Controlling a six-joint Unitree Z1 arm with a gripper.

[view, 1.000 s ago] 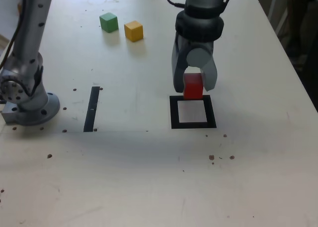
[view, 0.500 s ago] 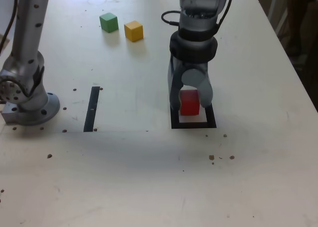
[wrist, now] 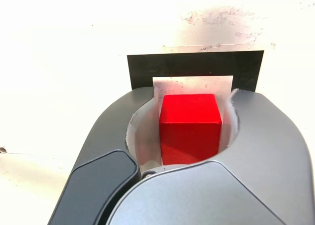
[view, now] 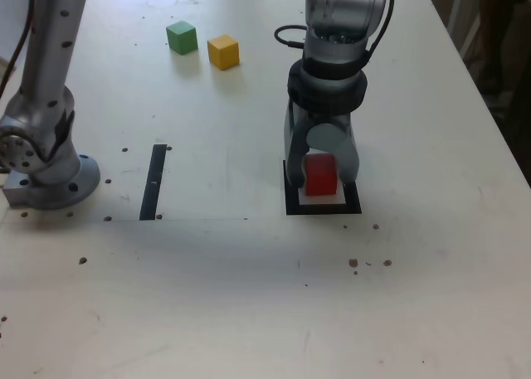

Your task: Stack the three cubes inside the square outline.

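Currently 1 red cube (wrist: 190,129) sits between the 2 fingers of the gripper (wrist: 194,93), over the pale centre of the square outline (view: 323,210). Wrist view: cube upright, top face level-looking, fingers curving round both sides. Whether the jaws clamp it or stand just off it, cannot tell. Whether its base touches the surface, cannot tell either. Black border shows beyond the fingertips; part of it hidden under the gripper.

Exterior view: 2 more cubes on the white table (view: 249,296), well apart from the outline, toward the far side. Green cube (view: 182,37) at left, yellow cube (view: 223,52) near it at right. 1 thin black strip (view: 153,182) lies between arm base (view: 54,184) and outline.
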